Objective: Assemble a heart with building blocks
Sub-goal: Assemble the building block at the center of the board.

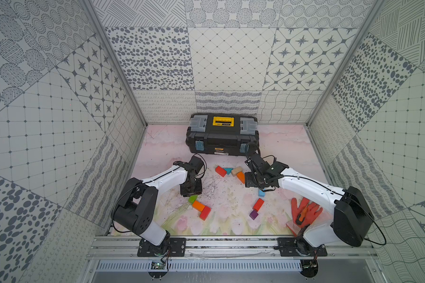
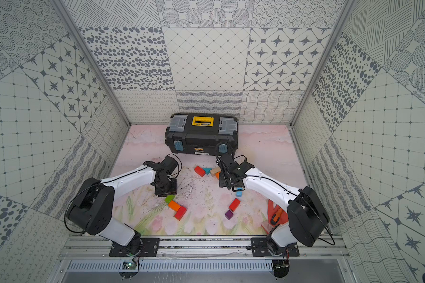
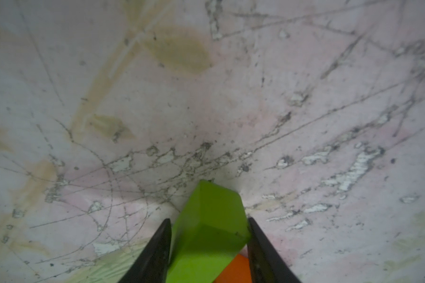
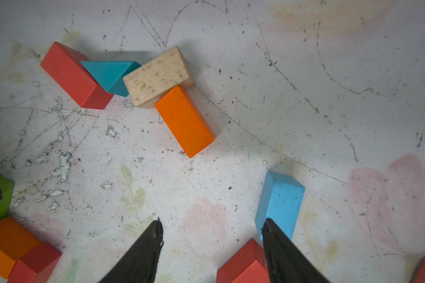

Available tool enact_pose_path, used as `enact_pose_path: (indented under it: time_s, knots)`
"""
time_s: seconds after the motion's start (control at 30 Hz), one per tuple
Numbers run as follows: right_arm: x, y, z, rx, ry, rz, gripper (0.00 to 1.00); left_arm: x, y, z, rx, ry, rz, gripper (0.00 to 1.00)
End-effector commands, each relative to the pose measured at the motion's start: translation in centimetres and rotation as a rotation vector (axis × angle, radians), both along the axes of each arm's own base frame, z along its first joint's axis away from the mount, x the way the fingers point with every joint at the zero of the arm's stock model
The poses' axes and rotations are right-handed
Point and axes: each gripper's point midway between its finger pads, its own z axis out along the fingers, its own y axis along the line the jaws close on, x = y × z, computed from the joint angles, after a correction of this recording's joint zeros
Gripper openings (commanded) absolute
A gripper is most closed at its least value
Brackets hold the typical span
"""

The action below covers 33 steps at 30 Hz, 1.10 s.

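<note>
In both top views, the building blocks lie scattered on a scuffed floral mat (image 1: 226, 196) and do not yet form a heart. At the far side, a red brick (image 1: 220, 171), teal triangle (image 1: 228, 170), plain-wood brick (image 1: 236, 170) and orange brick (image 1: 241, 177) touch in a chain. A purple cube (image 1: 254, 215) sits nearer. The left gripper (image 1: 191, 190) hangs over a green block (image 1: 192, 199). The right gripper (image 1: 255, 186) is just beside a light blue block (image 1: 261, 193).

Left wrist view: both fingers (image 3: 155, 254) straddle the green block's (image 3: 209, 227) long sides, closing on it.

Right wrist view: the right gripper (image 4: 212, 220) is spread, with bare mat between its fingers, grasping nothing. One fingertip overlaps the light blue block's (image 4: 280, 203) end.

The blocks look rigid, light and smooth-painted, so likely slippery. Gripping across the flat long sides at mid-length seems safest.
</note>
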Motion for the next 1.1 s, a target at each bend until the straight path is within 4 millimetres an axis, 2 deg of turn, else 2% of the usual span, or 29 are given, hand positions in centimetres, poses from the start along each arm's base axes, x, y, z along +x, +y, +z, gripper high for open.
enact_pose_path:
  time_s: [0.0,0.07,0.1,0.27,0.4,0.43,0.47,0.53,0.57,0.63,0.73,0.9,0.97,1.07]
  knots:
    - [-0.2,-0.3,0.6,0.017,-0.028,-0.019,0.62,-0.5,0.2,-0.1,0.024,0.035,-0.059,0.32]
    - [-0.2,-0.3,0.5,0.023,-0.029,-0.022,0.59,-0.2,-0.1,-0.4,0.02,0.04,-0.074,0.2]
    - [-0.2,-0.3,0.5,0.025,-0.029,-0.024,0.58,-0.1,-0.3,-0.5,0.019,0.049,-0.082,0.17]
    - [0.0,-0.5,0.7,0.027,-0.042,-0.031,0.55,0.8,-1.5,-0.3,0.015,0.059,-0.132,0.11]
    - [0.3,-0.5,1.0,0.043,-0.061,-0.038,0.55,3.2,-3.6,1.4,-0.018,-0.008,-0.234,0.07]
    - [0.4,-0.5,0.9,0.044,-0.062,-0.041,0.55,3.8,-4.3,1.8,-0.035,-0.026,-0.267,0.09]
    - [0.4,-0.5,0.9,0.045,-0.062,-0.042,0.55,4.3,-5.0,1.9,-0.051,-0.039,-0.293,0.15]
    - [0.5,-0.4,0.8,0.052,-0.06,-0.042,0.54,4.8,-6.5,2.1,-0.091,-0.055,-0.335,0.4]
    - [0.5,-0.3,0.7,0.054,-0.059,-0.04,0.54,4.8,-7.1,2.0,-0.098,-0.052,-0.346,0.47]
    - [0.5,-0.3,0.8,0.058,-0.06,-0.04,0.53,4.5,-7.7,1.7,-0.102,-0.033,-0.367,0.55]
    - [0.5,-0.5,1.2,0.055,-0.067,-0.039,0.54,3.8,-7.4,1.5,-0.068,-0.01,-0.39,0.57]
    - [0.4,-1.0,1.4,0.054,-0.073,-0.042,0.54,2.1,-6.2,1.2,-0.023,0.009,-0.417,0.55]
    - [0.3,-1.1,1.4,0.059,-0.073,-0.042,0.54,1.5,-6.1,0.9,-0.017,0.022,-0.425,0.54]
    - [0.2,-1.3,1.4,0.06,-0.072,-0.046,0.53,1.0,-6.1,0.4,0.005,0.038,-0.444,0.46]
